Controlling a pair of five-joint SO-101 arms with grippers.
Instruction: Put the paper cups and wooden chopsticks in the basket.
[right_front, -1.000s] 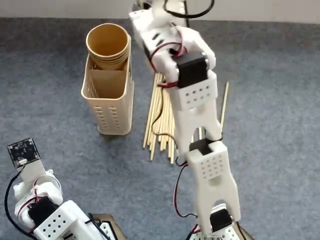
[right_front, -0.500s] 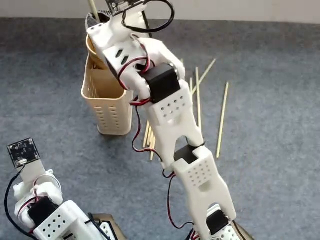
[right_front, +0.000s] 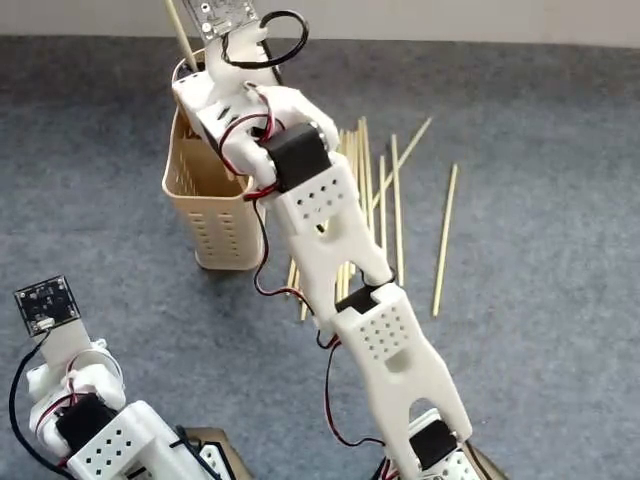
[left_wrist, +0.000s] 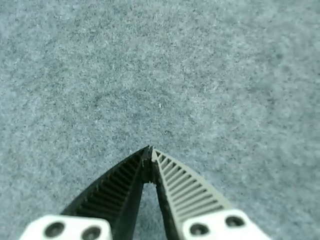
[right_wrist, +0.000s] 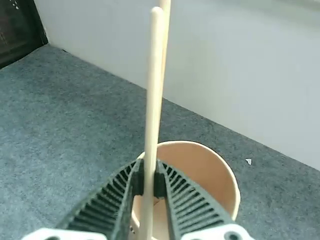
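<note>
Over the basket's front compartment: right gripper (right_wrist: 148, 172) pinching chopsticks (right_wrist: 156, 75) upright; released here, they may lean and tip out. Left gripper (left_wrist: 151, 151) closed, empty.

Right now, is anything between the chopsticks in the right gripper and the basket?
No, the basket's front compartment, in front of the paper cup, opens directly below the right gripper, which is shut on the chopsticks. They would likely land inside that compartment.

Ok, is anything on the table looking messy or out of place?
Yes: thin wooden chopsticks lie fanned loose on the grey carpet beside the tall beige slotted basket, one stray stick lying apart from the pile.
</note>
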